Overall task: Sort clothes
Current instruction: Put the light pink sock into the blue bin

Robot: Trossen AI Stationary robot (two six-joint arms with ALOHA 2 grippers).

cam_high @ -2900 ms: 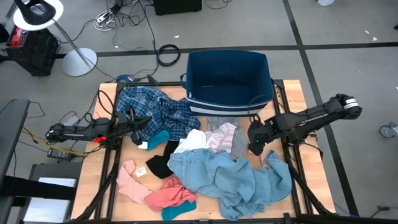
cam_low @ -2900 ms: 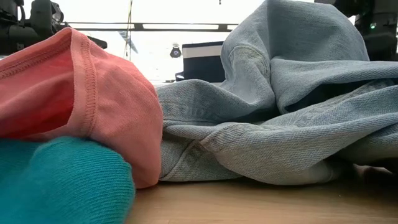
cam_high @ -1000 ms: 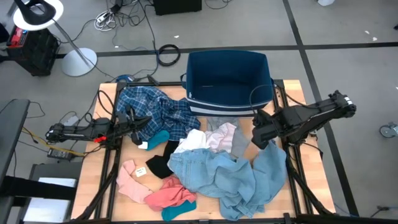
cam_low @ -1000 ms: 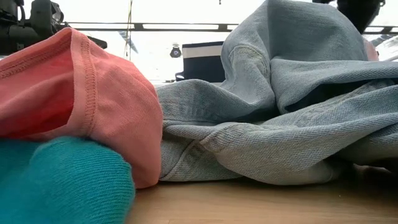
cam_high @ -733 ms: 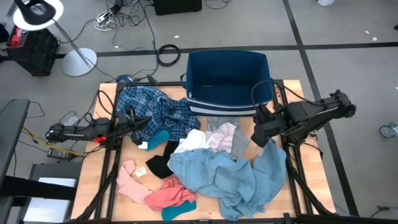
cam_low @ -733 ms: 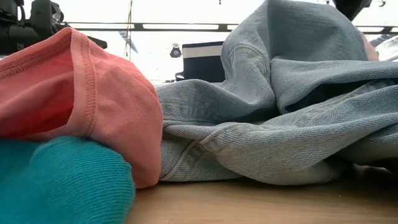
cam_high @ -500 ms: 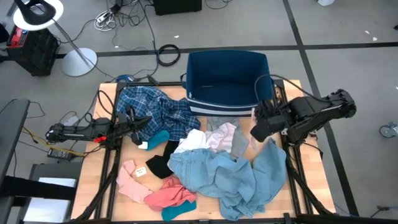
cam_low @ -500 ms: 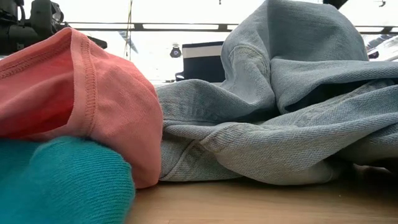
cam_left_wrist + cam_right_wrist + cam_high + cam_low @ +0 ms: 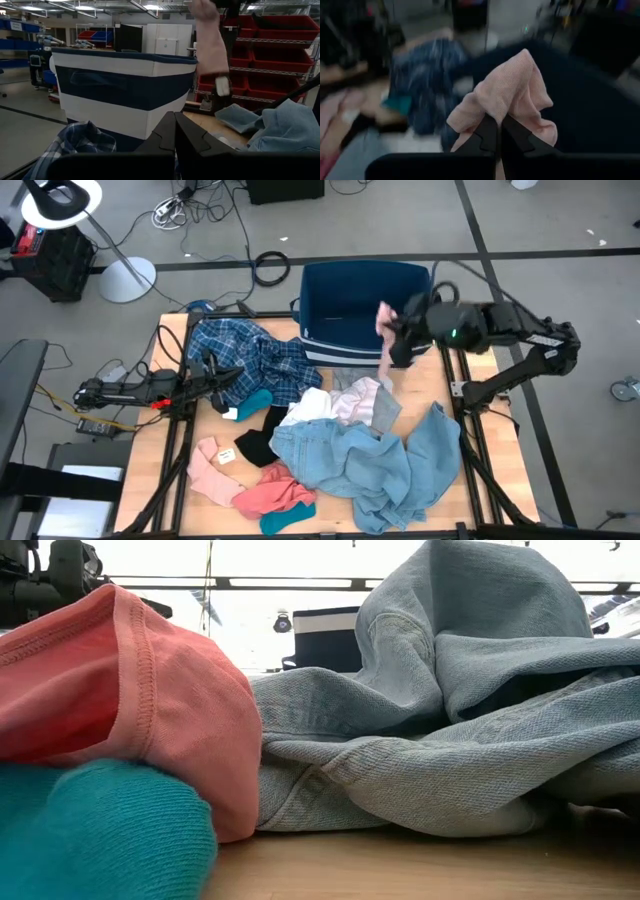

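Note:
My right gripper (image 9: 398, 340) is up in the air over the near right rim of the dark blue bin (image 9: 350, 305), shut on a pale pink piece (image 9: 383, 330). That piece also shows in the left wrist view (image 9: 210, 45), dangling with a white tag. The other clothes lie on the table: a plaid shirt (image 9: 245, 352), a light blue garment (image 9: 370, 460), white (image 9: 308, 406), grey (image 9: 385, 410), black (image 9: 260, 443), pink (image 9: 245, 488) and teal (image 9: 285, 520) pieces. My left gripper (image 9: 236, 376) waits shut at the table's left side, by the plaid shirt. My right gripper pinches a bunched fold of the pale pink piece (image 9: 507, 107) between its two fingers (image 9: 487, 132). The piece is lifted clear of the table. Its free end (image 9: 385, 365) hangs slack below the gripper, in front of the bin's near wall.
The bin stands at the table's far edge, open at the top. In the low view, a coral garment (image 9: 120, 690), a teal piece (image 9: 100, 835) and the light blue garment (image 9: 450, 710) fill the near table. Bare wood (image 9: 200, 515) shows along the near left edge.
My right gripper has risen from the right part of the pile and swung toward the far edge and the bin, tipping up from pointing steeply down. It closed on the pale pink piece and carried it up, which now hangs clear of the table.

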